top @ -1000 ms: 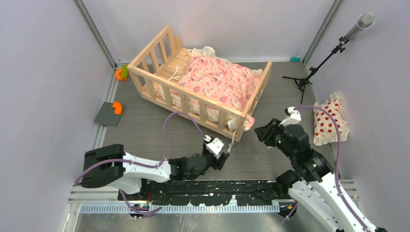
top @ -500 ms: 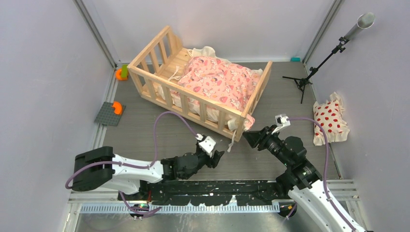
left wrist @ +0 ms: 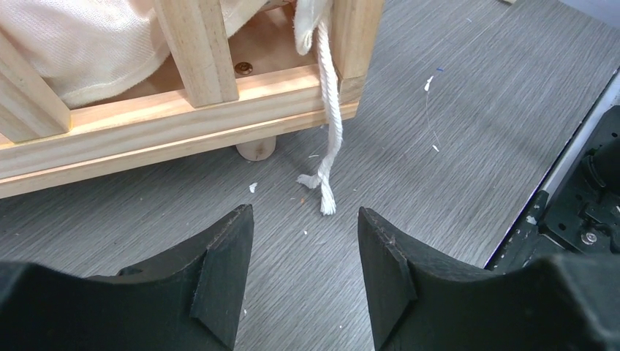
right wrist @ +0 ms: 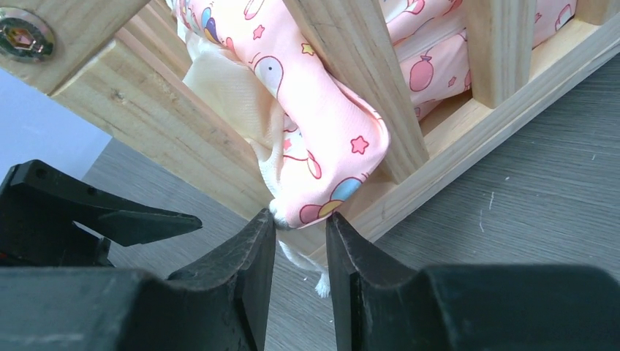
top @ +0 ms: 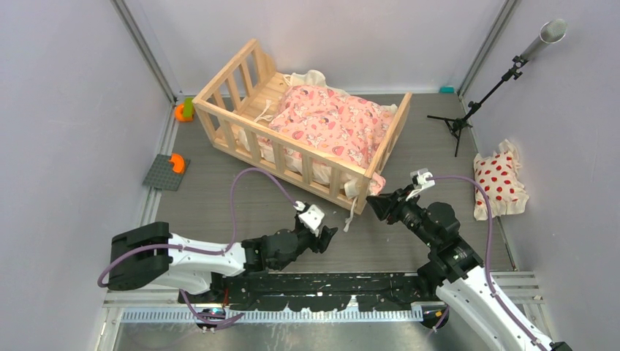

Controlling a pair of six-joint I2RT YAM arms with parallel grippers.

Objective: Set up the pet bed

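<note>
Pet bed (top: 292, 143) sits on the bench (top: 219, 190) at the far left-centre, pink cushion (top: 329, 121) inside it, spotted pillow (top: 498, 183) well apart at the right wall. One cushion corner (right wrist: 329, 168) bulges out between the slats at the near-right post, and a cream tie (left wrist: 330, 117) hangs there down to the bench. Left end effector (left wrist: 303, 223) is held above the bench, jaws spread, empty, aimed at the tie's frayed end. Right end effector (right wrist: 300, 223) is just under the cushion corner with jaws narrowly parted; the corner tip meets one fingertip, and it looks unclamped, though the wrist view is tight. Step in hand is probably seating that corner. To do it well: nudge the fabric inward between the slats, push along the slat gap so the frame doesn't skid, and keep the left clear of the tie unless it needs securing.
</note>
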